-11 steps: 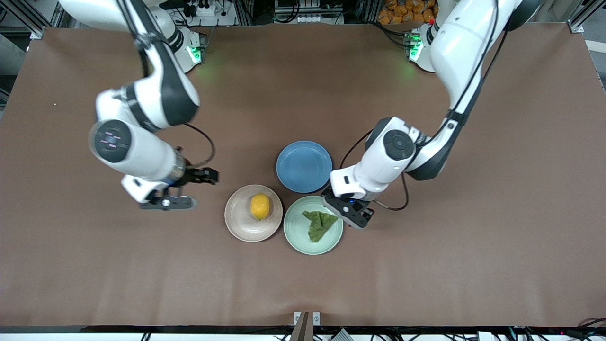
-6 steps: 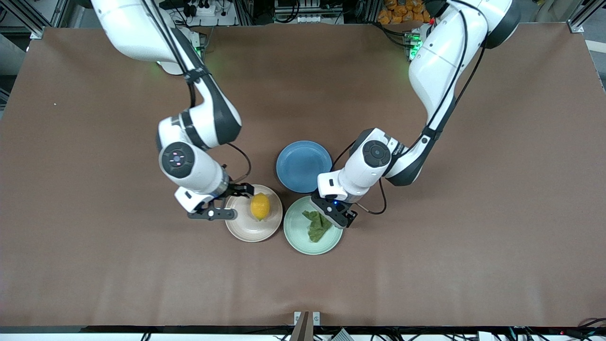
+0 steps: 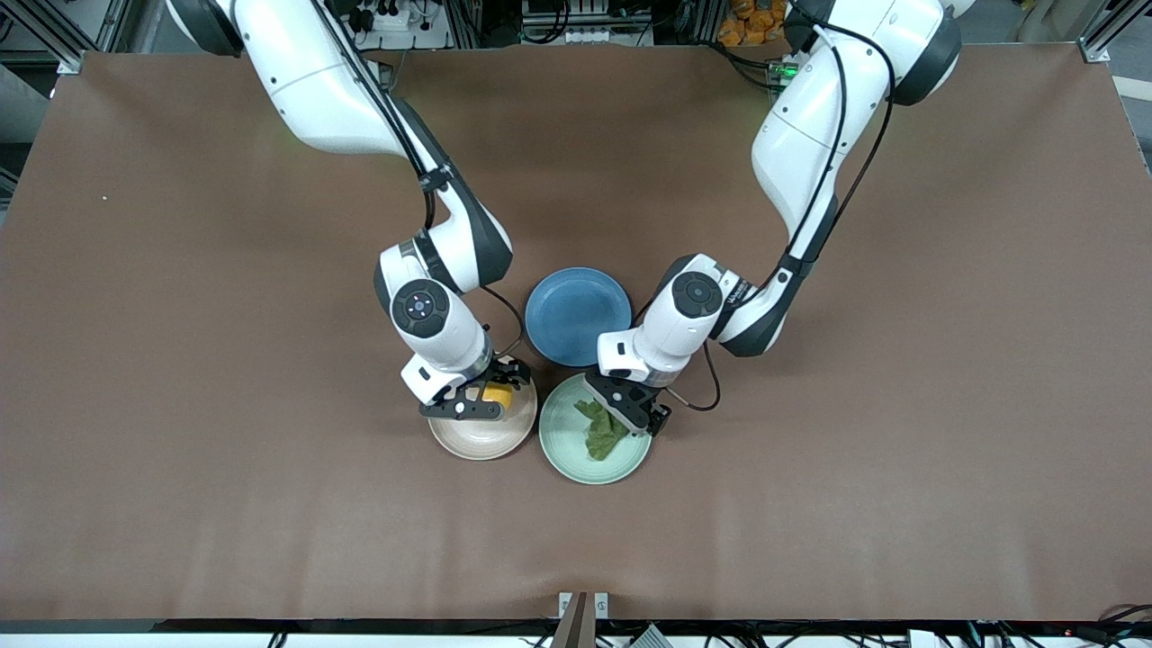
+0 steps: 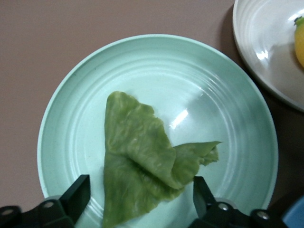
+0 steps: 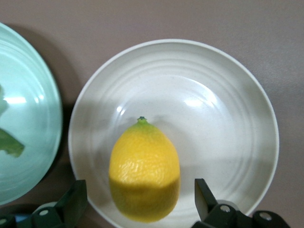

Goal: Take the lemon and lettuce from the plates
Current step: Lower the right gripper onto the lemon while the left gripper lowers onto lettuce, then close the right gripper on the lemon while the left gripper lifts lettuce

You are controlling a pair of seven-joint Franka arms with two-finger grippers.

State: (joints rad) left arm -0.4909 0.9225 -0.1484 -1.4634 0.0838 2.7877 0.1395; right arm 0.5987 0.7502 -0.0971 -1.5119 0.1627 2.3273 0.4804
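You have both arms poised at the grasp step; neither item is lifted yet. The right gripper (image 3: 483,400) hangs over the beige-pink plate (image 3: 477,443), its fingers spread wide with the lemon (image 5: 144,171) lying between them and touching neither, as the right wrist view shows. The lemon rests in the half of that plate's well toward the robots.

The left gripper (image 3: 630,412) is over the mint green plate (image 3: 562,450), its fingers likewise released. The left wrist view shows them straddling the lettuce (image 4: 142,166), which lies folded and flat in the plate's well, touching neither finger.

The two plates sit just beside each other, near the middle of the table and a little toward the front-camera edge. A blue plate (image 3: 577,315) lies just beside them on the side toward the robots, and is empty.

Judgement: your next move calls for a short descent and closure on each side. The lemon is rounded and may roll if pinched off centre. The lettuce is thin and limp; the fingertips must reach down almost to the plate to catch the raised fold.
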